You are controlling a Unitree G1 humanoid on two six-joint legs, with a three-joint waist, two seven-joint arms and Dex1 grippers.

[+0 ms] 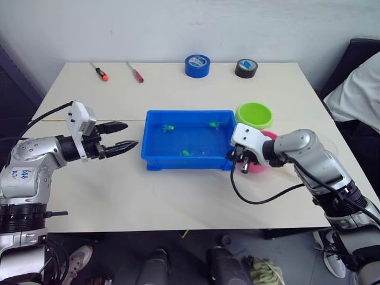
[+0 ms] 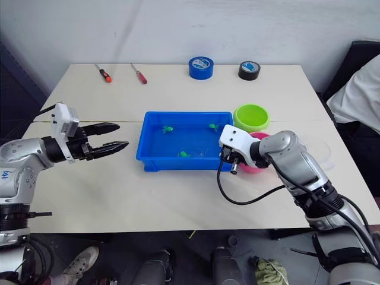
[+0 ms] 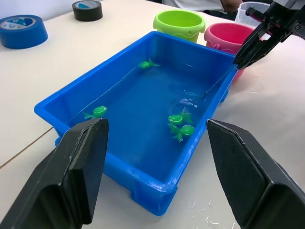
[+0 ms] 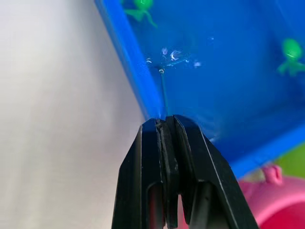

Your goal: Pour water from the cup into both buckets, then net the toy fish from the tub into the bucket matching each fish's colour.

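Netting fish: right tool (image 4: 167, 125) clamped on net (image 3: 200, 97) stick, hoop dipped in tub (image 1: 155, 159) by green fish (image 3: 181, 130). Left tool (image 1: 122, 136) wide, idle. Next: scoop, carry to green bucket (image 1: 254, 114).

A big pale table (image 1: 178, 196) holds everything. In the middle sits the blue tub (image 1: 155, 159), with the green bucket (image 1: 253, 114) and pink bucket (image 3: 228, 37) at its right, and a clear cup (image 3: 249, 11) past them. Along the top edge lie two red-handled screwdrivers (image 1: 99, 72), a blue tape roll (image 1: 197, 65) and a black tape roll (image 1: 246, 68).
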